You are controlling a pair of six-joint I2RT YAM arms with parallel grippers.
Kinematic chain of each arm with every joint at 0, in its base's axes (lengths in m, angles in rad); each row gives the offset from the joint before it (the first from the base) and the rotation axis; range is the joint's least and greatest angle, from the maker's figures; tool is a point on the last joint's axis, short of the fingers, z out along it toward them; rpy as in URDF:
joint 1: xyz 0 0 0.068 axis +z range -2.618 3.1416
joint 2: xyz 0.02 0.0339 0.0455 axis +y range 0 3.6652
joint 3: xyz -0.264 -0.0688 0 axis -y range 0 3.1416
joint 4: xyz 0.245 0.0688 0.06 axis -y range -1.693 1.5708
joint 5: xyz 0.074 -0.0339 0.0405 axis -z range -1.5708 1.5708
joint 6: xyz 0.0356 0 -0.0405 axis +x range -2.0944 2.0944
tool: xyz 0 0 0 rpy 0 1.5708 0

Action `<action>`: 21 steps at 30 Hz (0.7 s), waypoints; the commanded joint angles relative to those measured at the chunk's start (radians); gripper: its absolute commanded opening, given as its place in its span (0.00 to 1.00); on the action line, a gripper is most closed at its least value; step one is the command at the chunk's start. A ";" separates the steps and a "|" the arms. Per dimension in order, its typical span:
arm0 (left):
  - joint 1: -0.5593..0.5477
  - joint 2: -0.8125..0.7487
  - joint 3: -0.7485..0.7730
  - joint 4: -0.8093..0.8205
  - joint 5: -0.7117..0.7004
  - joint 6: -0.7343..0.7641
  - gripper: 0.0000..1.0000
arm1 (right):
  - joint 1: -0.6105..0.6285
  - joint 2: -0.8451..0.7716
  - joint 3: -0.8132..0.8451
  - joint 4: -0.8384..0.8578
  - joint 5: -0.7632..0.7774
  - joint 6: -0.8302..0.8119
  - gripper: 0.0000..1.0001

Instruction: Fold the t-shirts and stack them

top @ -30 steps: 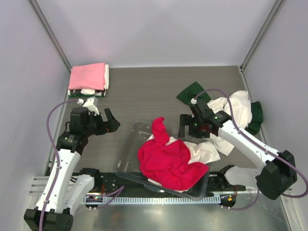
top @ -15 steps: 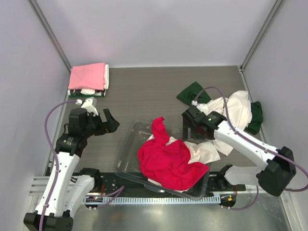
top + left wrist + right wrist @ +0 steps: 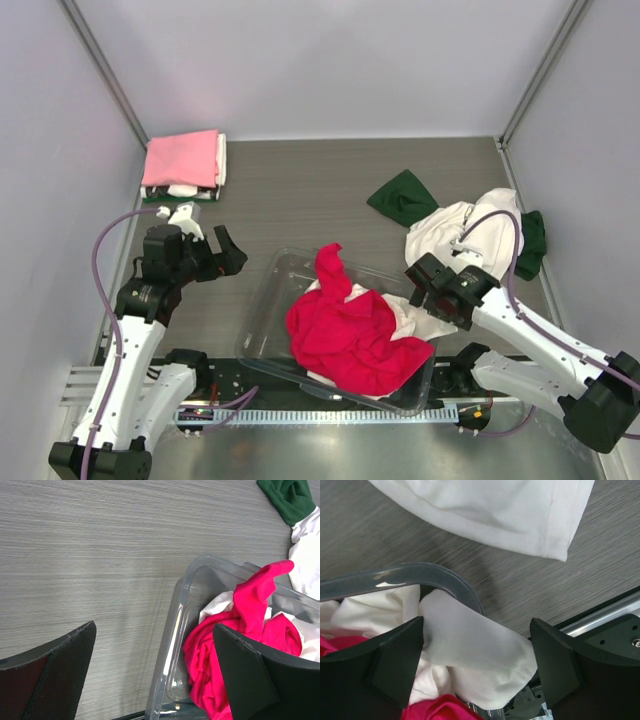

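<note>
Hovering at the near-right corner of the clear bin (image 3: 262,300), the right gripper (image 3: 475,652) is spread wide, its fingers either side of a white t-shirt (image 3: 470,630) draped over the rim, not pinching it; a red t-shirt (image 3: 345,330) is heaped in the bin; the left gripper (image 3: 212,236) gapes empty above the table (image 3: 300,190), left of the bin; a pink t-shirt (image 3: 182,158) tops a folded stack in the far-left corner; a green t-shirt (image 3: 402,197) and a cream t-shirt (image 3: 470,225) lie crumpled at right

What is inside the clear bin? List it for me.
The clear bin holds a crumpled red-magenta t-shirt on top of a white t-shirt that spills over the rim. Anything beneath them is covered.
</note>
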 commanded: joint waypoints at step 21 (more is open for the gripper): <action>-0.006 0.042 0.393 -0.228 -0.060 -0.033 1.00 | 0.107 0.577 0.496 0.525 -0.348 -0.235 0.01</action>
